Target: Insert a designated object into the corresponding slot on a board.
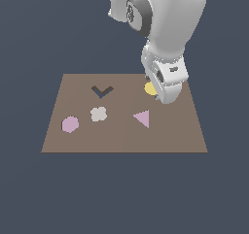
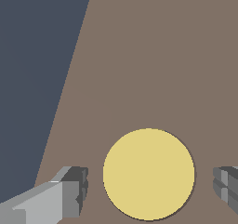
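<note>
Wrist view shows fingers (image 2: 148, 186) spread wide beside the yellow disc (image 2: 148, 174), slot hidden.

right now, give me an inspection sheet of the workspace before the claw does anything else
surface: brown board, flat, on a plain dark ground
job's things: yellow disc lying flat on the board near its far edge; a thin dark rim shows around it; no separate round hole seen
clutter: pink hexagon, pale clover shape, pink triangle, dark chevron cutout
grippers: claw open, one finger on each side of the disc, not touching it
cables: nothing seen
surroundings: nothing seen
</note>
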### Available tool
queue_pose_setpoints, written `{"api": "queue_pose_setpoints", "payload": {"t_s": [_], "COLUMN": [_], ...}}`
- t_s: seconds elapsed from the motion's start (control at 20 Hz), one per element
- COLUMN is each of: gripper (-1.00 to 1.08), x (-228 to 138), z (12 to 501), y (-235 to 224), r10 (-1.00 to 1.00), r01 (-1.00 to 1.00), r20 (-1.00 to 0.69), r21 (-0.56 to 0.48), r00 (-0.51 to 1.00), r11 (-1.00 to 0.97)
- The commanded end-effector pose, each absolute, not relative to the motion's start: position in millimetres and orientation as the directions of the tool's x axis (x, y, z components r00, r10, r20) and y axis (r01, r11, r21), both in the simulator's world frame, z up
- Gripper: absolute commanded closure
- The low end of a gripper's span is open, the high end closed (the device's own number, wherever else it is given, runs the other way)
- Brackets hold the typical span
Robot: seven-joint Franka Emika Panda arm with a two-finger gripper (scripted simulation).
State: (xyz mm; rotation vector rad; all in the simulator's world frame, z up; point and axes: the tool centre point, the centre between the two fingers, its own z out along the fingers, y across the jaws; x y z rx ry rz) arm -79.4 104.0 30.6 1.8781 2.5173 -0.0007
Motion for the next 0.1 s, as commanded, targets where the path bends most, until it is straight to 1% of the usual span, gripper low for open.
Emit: {"api": "queue_pose_setpoints", "payload": {"t_s": [0.0,0.05], "gripper": [-0.92,-0.92], "x": [-79.4,-79.4], "z": [30.6,30.6], "y": [104.0,104.0], "r10": [0.959,0.959], "r01": [0.959,0.959], "r20": [-0.001,-0.001], "r21": [0.0,0.0], "r00": [-0.285,-0.285], "r11": [0.285,0.285]}}
